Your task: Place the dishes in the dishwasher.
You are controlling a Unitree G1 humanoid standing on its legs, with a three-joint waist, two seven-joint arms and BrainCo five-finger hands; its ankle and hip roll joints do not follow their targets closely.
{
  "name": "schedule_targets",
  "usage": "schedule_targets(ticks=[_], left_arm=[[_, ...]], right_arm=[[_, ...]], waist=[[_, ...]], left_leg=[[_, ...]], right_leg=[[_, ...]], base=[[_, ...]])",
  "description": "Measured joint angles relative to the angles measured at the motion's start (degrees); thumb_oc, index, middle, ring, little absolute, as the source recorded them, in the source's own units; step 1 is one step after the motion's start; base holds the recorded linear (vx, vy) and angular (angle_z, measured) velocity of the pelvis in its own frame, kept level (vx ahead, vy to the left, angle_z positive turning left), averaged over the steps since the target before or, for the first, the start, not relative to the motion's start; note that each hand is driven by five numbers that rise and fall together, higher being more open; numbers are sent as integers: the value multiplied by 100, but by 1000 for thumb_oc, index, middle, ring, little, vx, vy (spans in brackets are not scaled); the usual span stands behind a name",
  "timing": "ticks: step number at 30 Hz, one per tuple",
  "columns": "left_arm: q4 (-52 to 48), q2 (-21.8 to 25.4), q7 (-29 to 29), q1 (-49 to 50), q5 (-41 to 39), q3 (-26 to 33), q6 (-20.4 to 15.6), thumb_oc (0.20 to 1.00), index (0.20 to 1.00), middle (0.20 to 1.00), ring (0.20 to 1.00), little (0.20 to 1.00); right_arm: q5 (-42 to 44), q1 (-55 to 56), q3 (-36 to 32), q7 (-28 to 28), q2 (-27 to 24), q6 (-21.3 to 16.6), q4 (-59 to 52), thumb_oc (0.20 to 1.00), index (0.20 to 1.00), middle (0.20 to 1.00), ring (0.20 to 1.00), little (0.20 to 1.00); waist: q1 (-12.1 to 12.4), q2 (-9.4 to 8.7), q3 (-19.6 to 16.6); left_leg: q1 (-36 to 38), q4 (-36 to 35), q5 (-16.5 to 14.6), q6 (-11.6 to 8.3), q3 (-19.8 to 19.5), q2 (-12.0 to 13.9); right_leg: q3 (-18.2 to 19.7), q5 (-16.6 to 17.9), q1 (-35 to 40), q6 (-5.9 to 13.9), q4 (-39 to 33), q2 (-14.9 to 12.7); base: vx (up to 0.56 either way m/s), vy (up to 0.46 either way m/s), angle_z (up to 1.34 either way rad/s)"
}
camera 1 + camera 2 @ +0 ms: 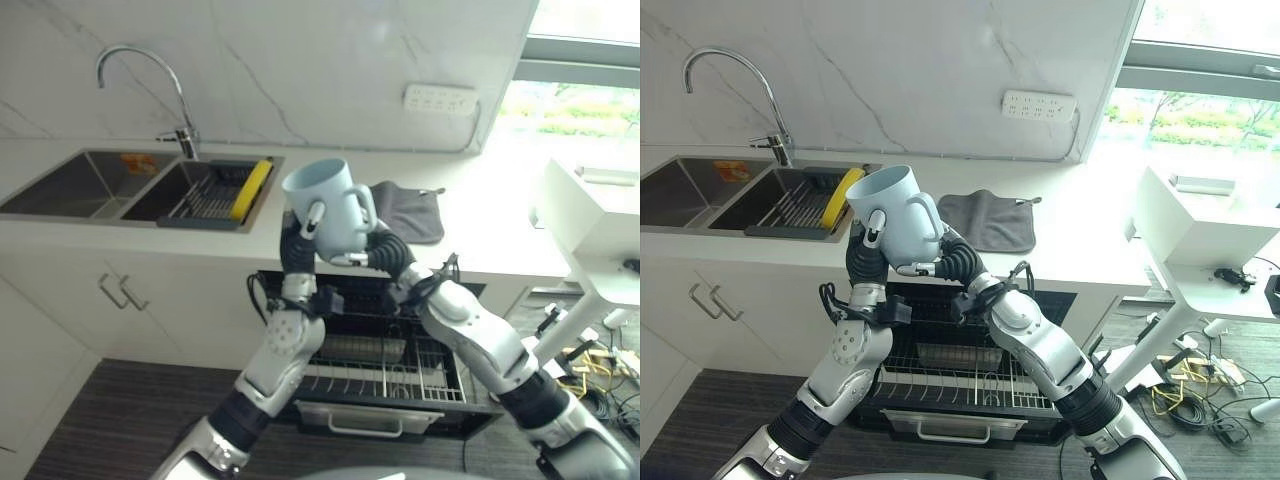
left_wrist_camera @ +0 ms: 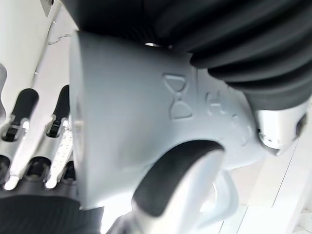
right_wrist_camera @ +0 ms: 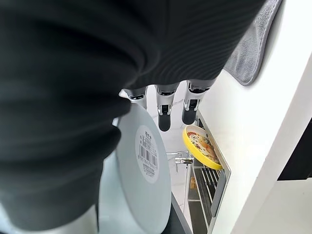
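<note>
A white marble-look wall [image 1: 300, 70] with faint grey veins runs behind a white desk [image 1: 480, 230]. Set into the desk is a double steel sink [image 1: 90, 185] with a tall curved faucet [image 1: 140, 80] at its back edge. A white power strip [image 1: 440, 98] is fixed to the wall near the window [image 1: 580, 90], where bright daylight and green foliage show. A grey cloth [image 1: 410, 212] lies flat on the desk. Below the sink are white cabinet doors [image 1: 70, 330] with metal handles. The floor [image 1: 120, 410] is dark wood-grain plank. To the right stands a white side table [image 1: 1200, 230], with loose cables [image 1: 1185, 385] on the floor beneath it.
</note>
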Motion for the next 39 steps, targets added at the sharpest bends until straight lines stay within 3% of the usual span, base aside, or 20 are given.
schedule_targets(ticks=[1, 2, 3, 9, 22, 24, 25, 26, 27, 39], left_arm=[[5, 5, 9, 1, 0, 10, 0, 200, 200, 200, 200, 200], [5, 14, 8, 0, 0, 11, -2, 200, 200, 200, 200, 200], [5, 11, 9, 0, 0, 9, -3, 200, 200, 200, 200, 200], [13, 15, 0, 1, -1, -2, -14, 200, 200, 200, 200, 200], [66, 20, -112, 2, -42, -41, -86, 200, 200, 200, 200, 200], [106, -6, -276, 11, -323, -42, -127, 366, 366, 366, 366, 366], [168, -15, -370, 11, -459, -45, -147, 555, 555, 555, 555, 555], [191, -10, -439, 11, -508, -44, -145, 925, 925, 925, 925, 925], [189, -16, -513, 11, -615, -43, -132, 1000, 1000, 1000, 1000, 1000], [205, 35, -835, 577, -939, -123, 402, 1000, 1000, 1000, 1000, 1000]], right_arm=[[-2, 0, -12, -3, -4, -30, 2, 576, 576, 576, 576, 576], [-5, 0, -8, -1, -7, -50, 5, 247, 247, 247, 247, 247], [-30, 0, 1, 3, -5, -119, 47, 200, 200, 200, 200, 200], [-105, 6, 16, 99, -3, -351, 199, 200, 200, 200, 200, 200], [-157, 6, 28, 124, -20, -402, 201, 200, 200, 200, 200, 200], [-229, 6, 19, 122, -37, -372, 201, 200, 200, 200, 200, 200], [-230, 6, 22, 118, -72, -334, 202, 200, 200, 200, 200, 200], [-230, 6, 23, 117, -100, -323, 204, 200, 200, 200, 200, 200], [-230, 6, 19, 126, -131, -321, 203, 200, 200, 200, 200, 200], [-205, 109, -319, 35, -282, 280, -211, 200, 200, 200, 200, 200]], waist=[[0, 0, 0], [0, -1, 0], [0, -1, 0], [0, -2, -1], [2, -6, -3], [4, -6, -3], [7, -6, -3], [7, -6, -3], [7, -5, -4], [0, -1, -1]], left_leg=[[0, 0, 0, 0, 0, 0], [0, 0, 0, 0, 0, 0], [-1, 0, 0, 0, -1, 0], [-1, 0, 0, 0, -2, -1], [-1, 0, 0, 0, -1, -1], [-2, 0, 0, 0, -1, -1], [-2, 0, 0, 0, -1, -1], [-2, 0, 0, 0, -1, -1], [-2, 0, 0, 0, -1, -1], [-11, -1, -3, 5, 5, 0]], right_leg=[[0, 0, 0, 0, 0, 0], [0, 0, 0, 0, 0, 0], [-2, 0, 0, 0, 0, 0], [-2, 0, 0, 0, 0, 1], [-2, 0, 0, 0, 0, 1], [-3, 0, 0, 0, 0, 0], [-3, 0, 0, 0, 0, 0], [-3, 0, -1, 0, 0, 0], [-3, 0, 0, 0, 0, 1], [4, -1, -13, 0, 0, 2]], base=[[0, 0, 0], [0, 0, 0], [0, 0, 0], [0, 0, 0], [0, 0, 0], [0, 0, 0], [0, 0, 0], [0, 0, 0], [0, 0, 0], [0, 0, 0]])
